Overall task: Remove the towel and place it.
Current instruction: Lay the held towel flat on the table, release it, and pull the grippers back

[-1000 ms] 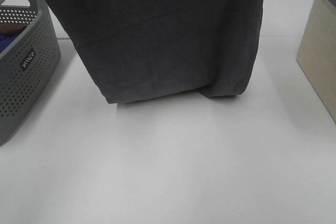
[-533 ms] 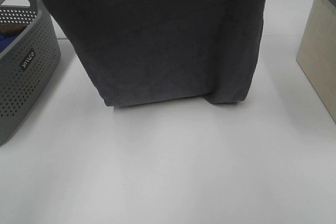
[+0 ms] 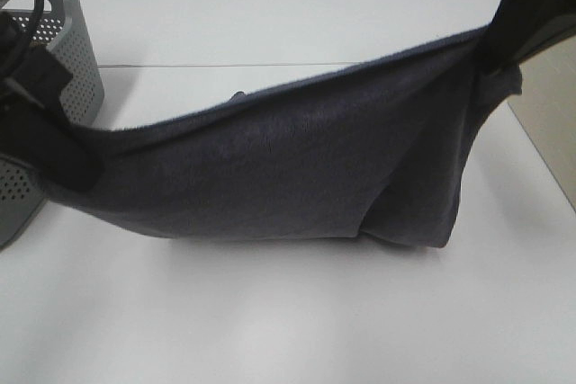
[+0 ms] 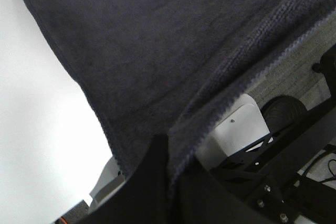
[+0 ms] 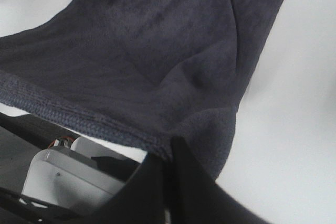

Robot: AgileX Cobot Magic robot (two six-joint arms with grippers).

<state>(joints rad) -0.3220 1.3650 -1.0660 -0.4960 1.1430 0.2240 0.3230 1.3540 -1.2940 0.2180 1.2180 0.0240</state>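
Observation:
The dark charcoal-grey towel (image 3: 297, 168) is stretched wide between my two grippers, and its lower fold rests on the white table (image 3: 288, 312). My left gripper (image 3: 61, 152) is shut on the towel's left top corner, low beside the basket. My right gripper (image 3: 500, 40) is shut on the right top corner and is held higher. The left wrist view shows the towel (image 4: 157, 35) with its hemmed edge pinched in the left gripper (image 4: 167, 148). The right wrist view shows the towel (image 5: 142, 51) pinched in the right gripper (image 5: 169, 148). The white tag is not in view.
A grey perforated plastic basket (image 3: 76, 60) stands at the left edge, partly behind my left arm. A beige box (image 3: 551, 123) stands at the right edge behind my right arm. White table surface lies in front of and behind the towel.
The towel hung high and filled the top of the view; now both grippers have come down into view with it. It is spread wider, and its lower fold lies nearer the table's front.

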